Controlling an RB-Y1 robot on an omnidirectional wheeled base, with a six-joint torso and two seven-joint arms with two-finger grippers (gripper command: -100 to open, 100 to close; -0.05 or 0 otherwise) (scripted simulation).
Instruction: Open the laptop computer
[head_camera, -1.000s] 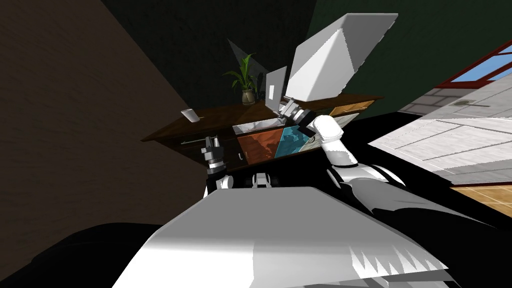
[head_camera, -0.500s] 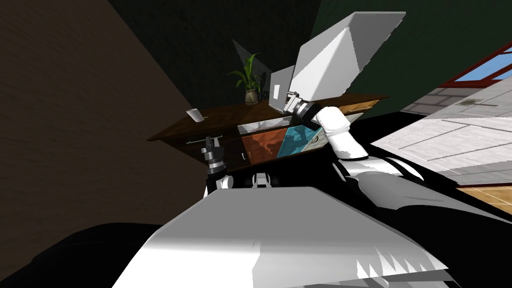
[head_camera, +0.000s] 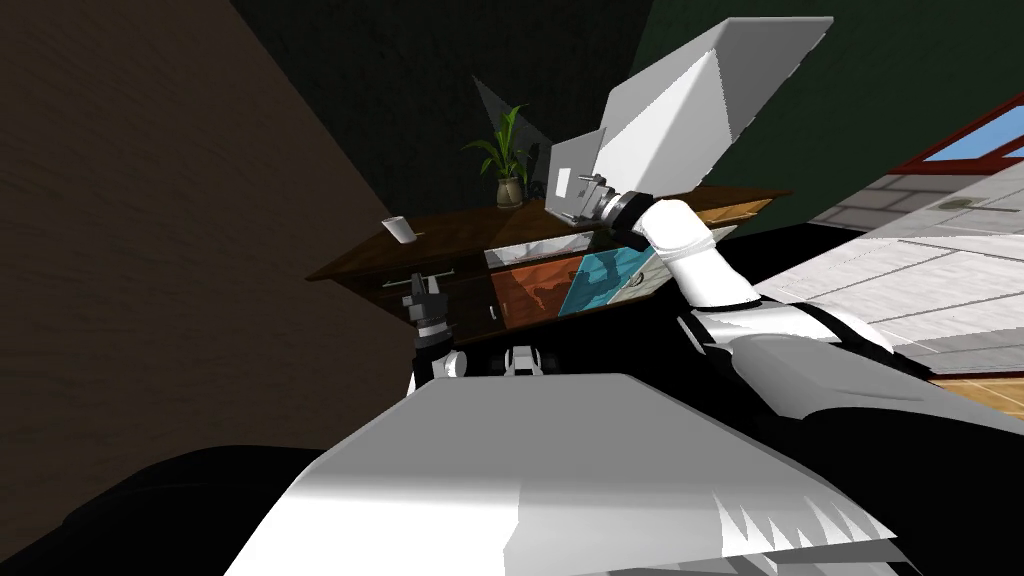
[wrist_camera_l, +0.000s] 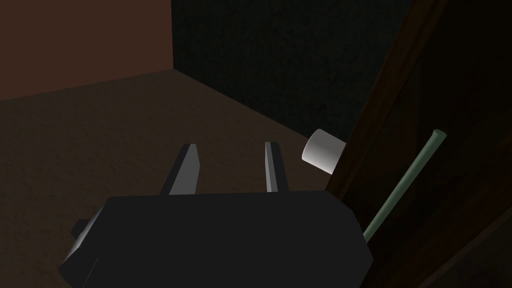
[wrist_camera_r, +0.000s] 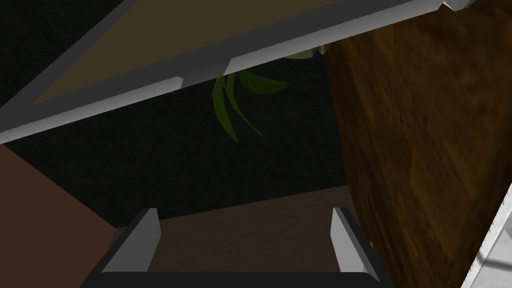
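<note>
1. My right claw (wrist_camera_r: 245, 212) is spread wide, with nothing between its fingers (wrist_camera_r: 142, 240). It hangs over the dark wooden surface (wrist_camera_r: 425, 150), close against the laptop (head_camera: 570, 165).
2. The laptop stands on the surface toward its front edge with its lid raised. The lid's grey rim runs just ahead of my fingertips (whether we touch, I cannot tell).
3. A potted plant (head_camera: 507, 160) stands at the surface's back edge.
4. A white cup (head_camera: 398, 228) sits near the surface's left end.
5. My left claw (wrist_camera_l: 231, 146) hangs low in front of the surface, below its top. Its fingers are partly apart and hold nothing. A pale green bar handle (wrist_camera_l: 405, 185) on the surface's front is nearby.
</note>
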